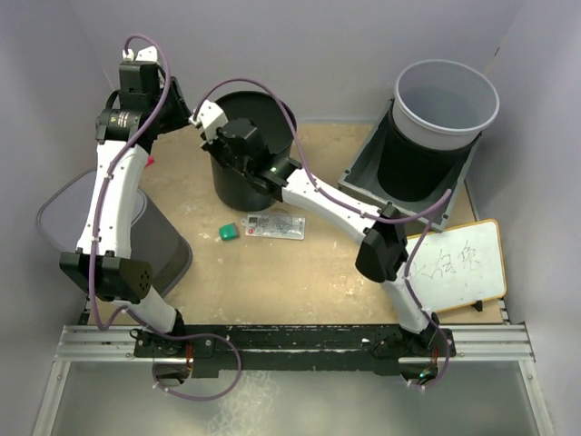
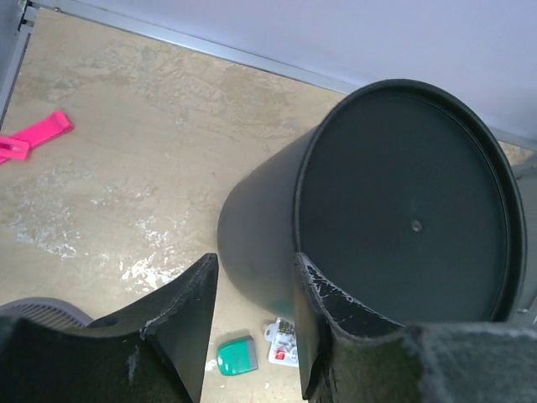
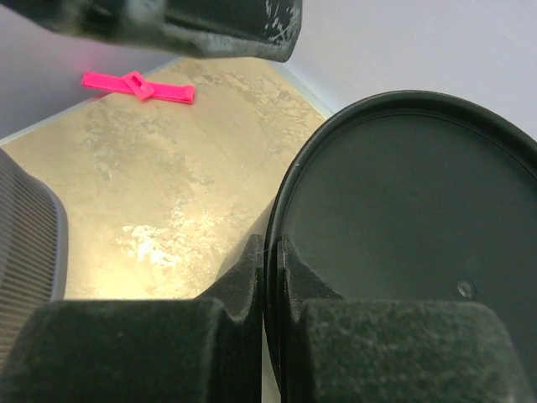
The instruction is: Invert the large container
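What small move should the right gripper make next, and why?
Probably open and release: the black container shows its closed base upward, apparently already inverted, with the right gripper pinching the base rim while the left gripper is open, holding nothing.

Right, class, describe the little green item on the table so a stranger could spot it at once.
Find the tall black container at the back middle of the table. In front of it, toward the arms, lies a flat pale packet; the green item sits just left of that. It is the only green thing there, small and squarish.
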### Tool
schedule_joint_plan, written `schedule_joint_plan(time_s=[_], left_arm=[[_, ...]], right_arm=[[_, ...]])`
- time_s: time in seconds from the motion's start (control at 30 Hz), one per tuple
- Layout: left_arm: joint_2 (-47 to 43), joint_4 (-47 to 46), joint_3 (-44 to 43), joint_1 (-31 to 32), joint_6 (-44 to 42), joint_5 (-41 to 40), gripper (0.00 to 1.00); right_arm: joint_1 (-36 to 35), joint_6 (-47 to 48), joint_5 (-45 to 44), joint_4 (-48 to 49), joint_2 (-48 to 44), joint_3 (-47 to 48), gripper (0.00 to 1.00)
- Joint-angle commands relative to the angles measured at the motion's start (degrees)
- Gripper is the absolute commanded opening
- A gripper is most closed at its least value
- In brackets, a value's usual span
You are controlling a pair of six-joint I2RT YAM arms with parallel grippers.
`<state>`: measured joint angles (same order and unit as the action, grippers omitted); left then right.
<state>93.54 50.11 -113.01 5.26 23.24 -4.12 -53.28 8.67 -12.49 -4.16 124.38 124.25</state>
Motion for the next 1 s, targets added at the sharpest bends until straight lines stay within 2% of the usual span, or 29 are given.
schedule_joint_plan(time_s=[0.0,0.13,0.17,0.2,0.27,0.37,0.47,0.57,0.67,0.77,0.97], left_arm=[[-2.95,-1.55,-0.17,-0.07,1.25,0.38,0.38],[-3.57,-0.66,-0.37,-0.03,0.94,-0.8,0.38],[-3.78,-0.55,-0.43,-0.07,0.93,-1.02,0.38],[-4.0,-0.58,-0.69,-0.07,0.9,-1.06,0.38],[-4.14,-0.75,-1.24,-0.04,1.14,-0.73,0.38],[-4.37,-1.42,-2.33,-0.03,1.16,0.39,0.38],[-5.12,-2.71,-2.48,0.18,0.36,3.04,0.4],[-5.73,-3.4,-2.95,3.03,-0.55,2.39,0.4],[-5.21,-2.44,-4.79,12.22,-3.28,-5.72,0.41],[-4.13,-2.07,-6.23,18.48,-3.84,-5.25,0.42],[-2.95,-1.43,-4.81,33.06,-7.95,-9.94,0.42]], right_arm=[[1.07,1.42,-1.32,-2.05,3.85,7.12,0.06],[1.07,-0.45,0.55,-4.34,3.02,9.56,0.37],[1.07,-1.04,1.29,-4.76,1.73,9.37,0.5],[1.07,-1.51,1.62,-5.07,-0.26,9.09,0.55],[1.07,-3.25,2.55,-5.41,-4.22,7.63,0.72],[1.14,-5.47,1.7,-3.8,-12.26,1.3,0.84],[2.7,-8.28,-0.27,-1.2,-21.05,-8.91,0.91],[8.33,-16.17,1.37,-1.98,-28.35,-18.36,0.93],[14.8,-23.8,5.72,-3.34,-34.08,-27.79,0.93],[16.45,-25.35,3.3,-5.97,-39.14,-33.63,0.94],[17.75,-26.78,-3.6,-12.08,-49.16,-43.83,0.95]])
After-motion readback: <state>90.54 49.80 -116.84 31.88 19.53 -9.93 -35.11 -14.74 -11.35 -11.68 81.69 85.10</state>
